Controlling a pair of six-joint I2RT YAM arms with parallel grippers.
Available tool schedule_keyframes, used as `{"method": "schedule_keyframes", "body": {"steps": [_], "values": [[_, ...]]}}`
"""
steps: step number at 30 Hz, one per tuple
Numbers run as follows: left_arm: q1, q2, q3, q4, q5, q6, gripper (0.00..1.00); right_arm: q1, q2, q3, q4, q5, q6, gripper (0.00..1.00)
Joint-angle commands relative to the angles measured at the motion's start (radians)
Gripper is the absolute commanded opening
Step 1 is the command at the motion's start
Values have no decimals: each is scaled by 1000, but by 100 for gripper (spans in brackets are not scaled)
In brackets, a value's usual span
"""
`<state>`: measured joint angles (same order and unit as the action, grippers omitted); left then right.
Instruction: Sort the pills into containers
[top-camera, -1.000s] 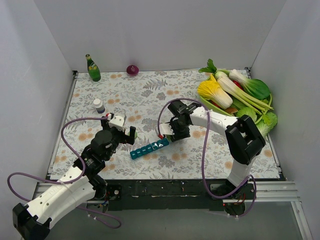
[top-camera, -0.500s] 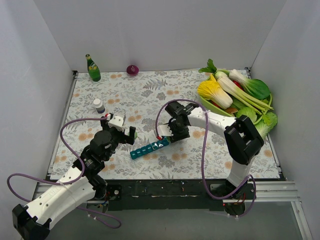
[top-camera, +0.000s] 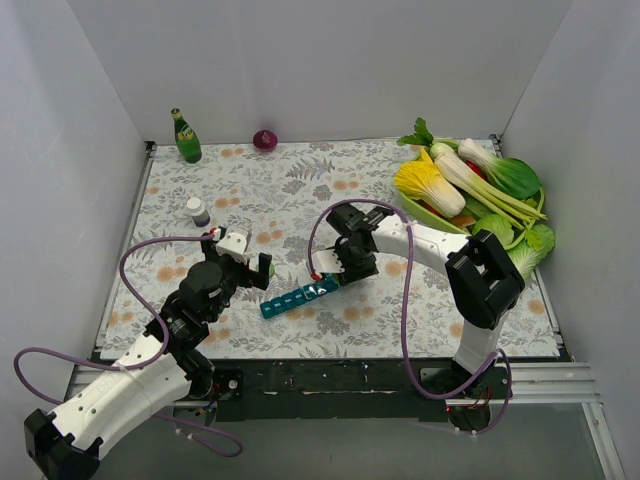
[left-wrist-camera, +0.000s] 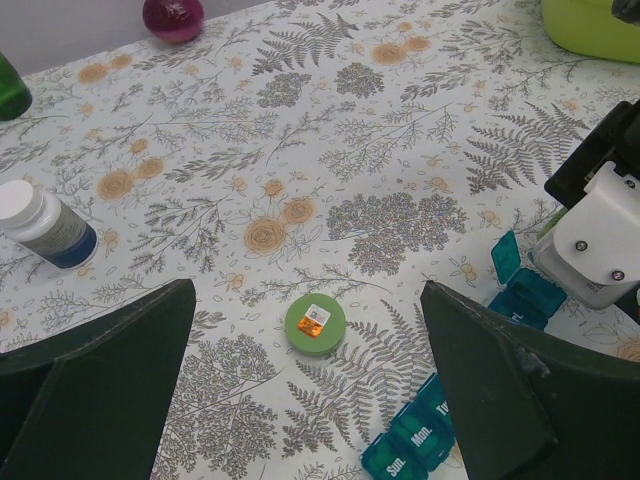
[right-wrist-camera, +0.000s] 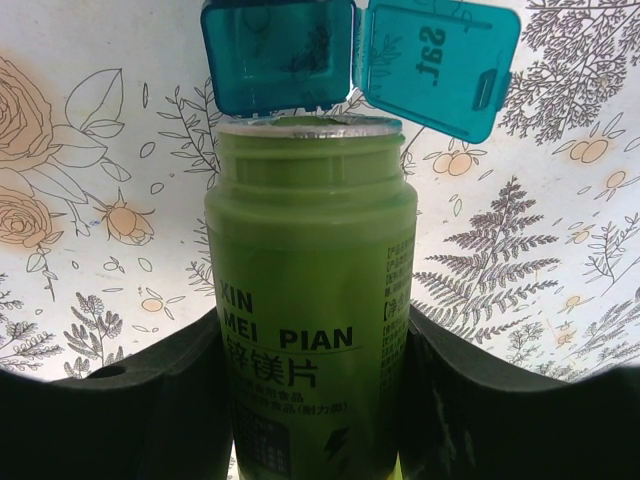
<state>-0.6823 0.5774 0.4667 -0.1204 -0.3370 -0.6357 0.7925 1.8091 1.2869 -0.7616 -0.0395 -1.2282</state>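
Note:
The teal pill-organizer strip (top-camera: 300, 297) lies slantwise at the table's middle front. Its right-end lids stand open (left-wrist-camera: 520, 288); the Sun and Mon compartments (left-wrist-camera: 420, 445) are shut. My right gripper (top-camera: 337, 270) is shut on a small green jar (right-wrist-camera: 310, 330) with dark lettering, tipped so its open mouth points at an open compartment (right-wrist-camera: 278, 55) beside the raised "Sat" lid (right-wrist-camera: 437, 62). No pills show. My left gripper (top-camera: 258, 272) is open and empty above the jar's green lid (left-wrist-camera: 315, 323), which lies flat on the cloth left of the strip.
A white bottle with a dark base (top-camera: 198, 211) stands at the left, also in the left wrist view (left-wrist-camera: 45, 222). A green glass bottle (top-camera: 185, 137) and a purple onion (top-camera: 265, 139) stand at the back. A basket of vegetables (top-camera: 470, 185) fills the back right.
My right gripper with the jar has shifted slightly left over the strip's right end. The left arm has barely moved.

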Motion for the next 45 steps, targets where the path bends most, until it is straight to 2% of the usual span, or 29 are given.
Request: {"method": "schedule_keyframes", "body": {"steps": [1,45], "values": [[7,-13,38,-7,1,4,98,11,7,46,-24,27,1,1],[9,-24,39,-10,10,8,98,66,18,78,-65,144,22,1]]}}
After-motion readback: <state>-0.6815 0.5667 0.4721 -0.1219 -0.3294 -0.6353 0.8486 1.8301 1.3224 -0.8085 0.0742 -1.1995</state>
